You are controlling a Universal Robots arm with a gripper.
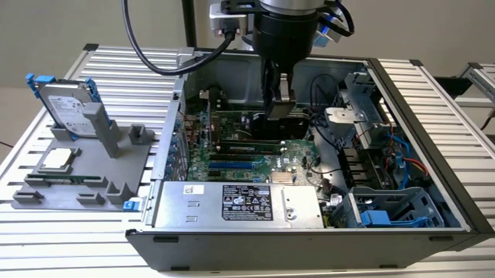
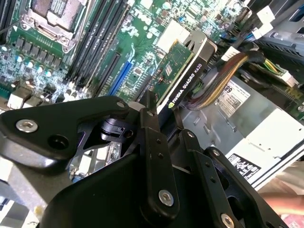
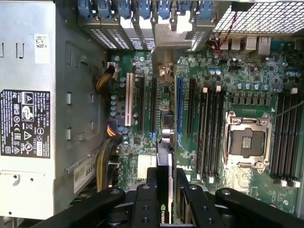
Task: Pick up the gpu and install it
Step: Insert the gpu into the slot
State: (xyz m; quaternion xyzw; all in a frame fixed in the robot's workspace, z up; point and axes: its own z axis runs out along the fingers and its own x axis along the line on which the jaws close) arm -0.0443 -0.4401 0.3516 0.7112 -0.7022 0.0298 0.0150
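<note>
My gripper point(image 1: 280, 105) reaches down into the open computer case point(image 1: 433, 145) and is shut on the gpu point(image 1: 284, 124). In the second wrist view the gpu point(image 2: 185, 71) is a green card with a black cooler, held on edge and tilted over the motherboard point(image 2: 137, 52) by the gripper point(image 2: 166, 118). In the first wrist view the gpu point(image 3: 164, 154) runs edge-on out of the gripper point(image 3: 166, 176), above the board between a black slot point(image 3: 153, 104) and a blue slot point(image 3: 179, 104). I cannot tell whether its lower edge touches a slot.
The silver power supply point(image 1: 232, 202) fills the case's near side, with cable bundles point(image 3: 102, 161) beside it. An open processor socket point(image 3: 247, 140) and memory slots point(image 3: 211, 133) lie near the slots. Outside, a grey stand point(image 1: 85, 174) carries a hard drive point(image 1: 69, 107).
</note>
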